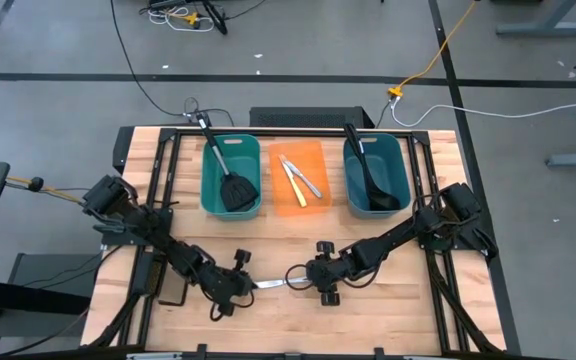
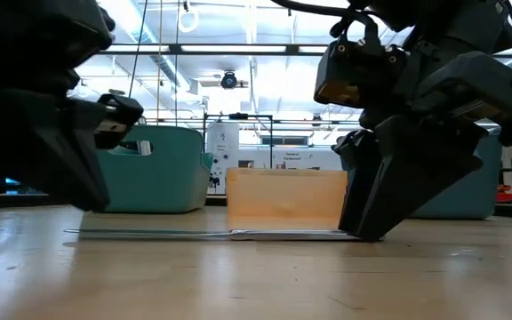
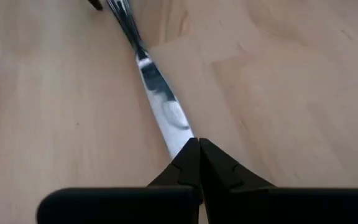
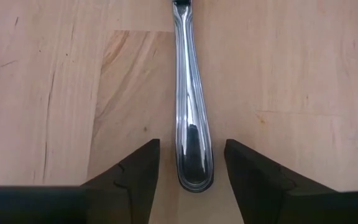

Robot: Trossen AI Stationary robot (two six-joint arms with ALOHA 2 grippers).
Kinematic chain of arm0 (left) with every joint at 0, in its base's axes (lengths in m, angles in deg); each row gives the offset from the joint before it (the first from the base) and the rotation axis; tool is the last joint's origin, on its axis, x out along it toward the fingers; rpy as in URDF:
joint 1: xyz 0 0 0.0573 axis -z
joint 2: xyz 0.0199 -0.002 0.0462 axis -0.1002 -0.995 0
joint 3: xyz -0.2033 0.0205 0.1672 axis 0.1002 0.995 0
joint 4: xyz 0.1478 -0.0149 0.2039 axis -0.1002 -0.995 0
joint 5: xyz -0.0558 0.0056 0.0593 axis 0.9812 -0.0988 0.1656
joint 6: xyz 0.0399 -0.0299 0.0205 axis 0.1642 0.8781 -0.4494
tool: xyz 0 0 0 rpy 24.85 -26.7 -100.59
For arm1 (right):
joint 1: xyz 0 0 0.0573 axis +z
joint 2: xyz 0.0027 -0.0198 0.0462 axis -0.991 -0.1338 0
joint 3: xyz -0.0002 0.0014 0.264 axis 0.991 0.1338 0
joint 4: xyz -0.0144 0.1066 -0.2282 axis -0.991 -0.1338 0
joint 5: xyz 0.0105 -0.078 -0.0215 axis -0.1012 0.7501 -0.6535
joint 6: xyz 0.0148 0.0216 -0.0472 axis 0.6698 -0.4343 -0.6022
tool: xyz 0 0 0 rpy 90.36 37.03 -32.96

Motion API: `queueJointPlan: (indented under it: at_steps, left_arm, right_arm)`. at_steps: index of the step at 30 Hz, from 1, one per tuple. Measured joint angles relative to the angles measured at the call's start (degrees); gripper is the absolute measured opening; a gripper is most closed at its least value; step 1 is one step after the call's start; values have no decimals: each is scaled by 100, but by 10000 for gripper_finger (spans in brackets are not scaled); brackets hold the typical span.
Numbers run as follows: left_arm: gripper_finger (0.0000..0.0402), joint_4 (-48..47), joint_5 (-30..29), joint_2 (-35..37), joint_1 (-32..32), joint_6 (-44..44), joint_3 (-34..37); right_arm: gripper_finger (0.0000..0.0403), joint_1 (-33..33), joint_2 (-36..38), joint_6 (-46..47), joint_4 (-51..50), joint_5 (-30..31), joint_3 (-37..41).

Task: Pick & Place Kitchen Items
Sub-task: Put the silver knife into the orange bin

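A silver table knife (image 1: 279, 283) lies near the table's front edge, between my two grippers. My left gripper (image 1: 252, 286) is shut just above its blade end. My right gripper (image 4: 190, 163) stands open at the other end, one finger on each side of the handle's rounded end (image 4: 193, 168), with a gap showing on both sides. In the low view the knife (image 2: 194, 234) runs almost level along the table top, from my left gripper (image 2: 83, 213) to my right gripper (image 2: 367, 229). My left gripper hovers over the blade's tip (image 3: 180, 142) with nothing between its two shut fingers (image 3: 219, 171). The fingers slant down from the table's left and point along the knife. The knife stretches away toward my right gripper, low and nearly level over the wood.
Three bins stand in a row at the back: a teal bin (image 1: 214, 200) holding a black slotted spatula (image 1: 236, 190), an orange bin (image 1: 280, 200) holding knives (image 1: 299, 181), and a blue bin (image 1: 399, 165) holding a black ladle (image 1: 372, 186). Bare wood lies between the bins and the grippers.
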Motion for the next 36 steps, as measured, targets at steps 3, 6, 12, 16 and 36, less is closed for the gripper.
queueJointPlan:
  at_steps: [3,6,12,16,36]
  left_arm:
    - [4,-108,-7,-48,-5,67,2]
    - [3,-181,-26,-48,-11,150,4]
    - [3,-308,-19,-51,-4,242,22]
    - [3,-254,-65,-231,-11,352,13]
    - [3,-201,-5,-566,-19,642,0]
  right_arm:
    - [192,2,0,0,-2,9,2]
    - [193,2,0,2,-4,9,2]
    - [193,2,-2,10,-12,14,3]
    - [193,4,-4,13,-13,20,9]
    - [151,-58,-10,24,-1065,-73,-275]
